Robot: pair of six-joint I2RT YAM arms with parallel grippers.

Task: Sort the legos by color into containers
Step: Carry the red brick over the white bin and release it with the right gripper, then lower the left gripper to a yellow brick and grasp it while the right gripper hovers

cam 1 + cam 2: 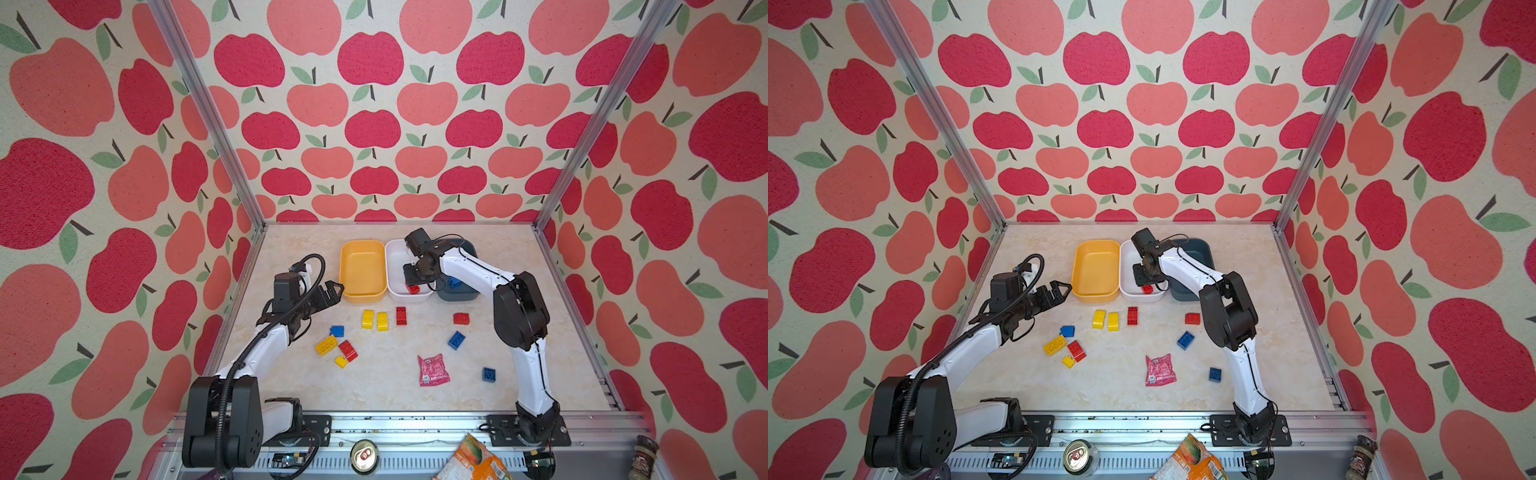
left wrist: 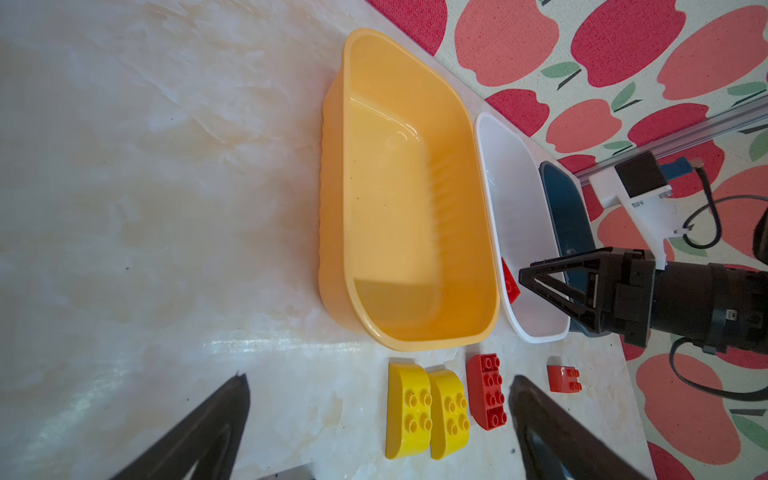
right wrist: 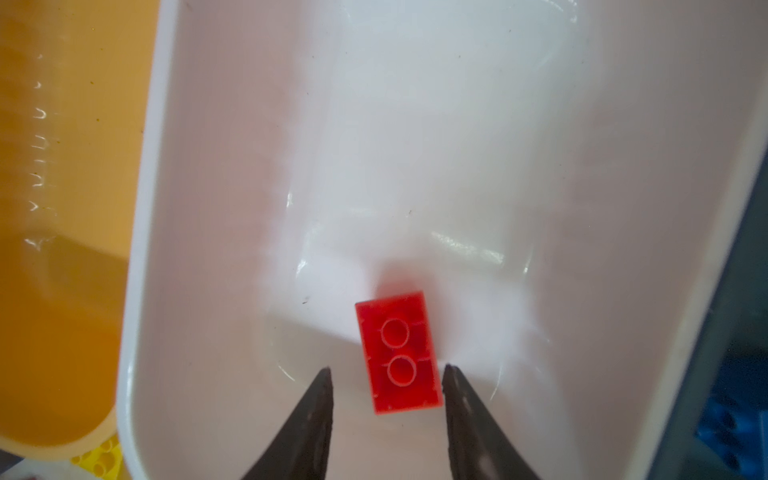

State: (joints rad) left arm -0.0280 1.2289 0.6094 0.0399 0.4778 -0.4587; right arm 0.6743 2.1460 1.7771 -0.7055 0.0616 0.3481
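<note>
left gripper (image 1: pixel 334 291) hangs wide open with nothing in it, just beside the yellow bin (image 1: pixel 363 270), which is empty

next along, the right gripper (image 3: pixel 387 369) is down inside the white bin (image 1: pixel 395 262), jaws partly apart, with a red brick (image 3: pixel 397 349) lying studs-down on the bin floor between the tips. there's a clear gap on one side. the other tip might be brushing it, hard to say from the wrist view, but i'd call it let go. so my read is this is the drop-off of a red, with reds going in white. the blue-grey bin (image 1: pixel 457 296) at the end is half hidden by the arm and has a blue brick (image 1: pixel 454 282) in it

next move, i reckon: lift that arm straight up clear of the rim, then go for another loose one

on the table from the left:
- cluster of four bricks (image 1: pixel 348 350)
- two yellow bricks (image 1: pixel 368 319) side by side
- long red brick (image 1: pixel 401 316) just beside them
- short red brick (image 1: pixel 461 318)
- two blue bricks (image 1: pixel 456 340) further right

the pink packet (image 1: pixel 433 370) isn't a brick, so leave it

the table (image 1: pixel 374 399) is pale, glossy and marble-look, so bricks may skid. apple wallpaper (image 1: pixel 374 124) on three sides, metal posts in the corners, a drinks can (image 1: pixel 364 455) on the front rail
</note>
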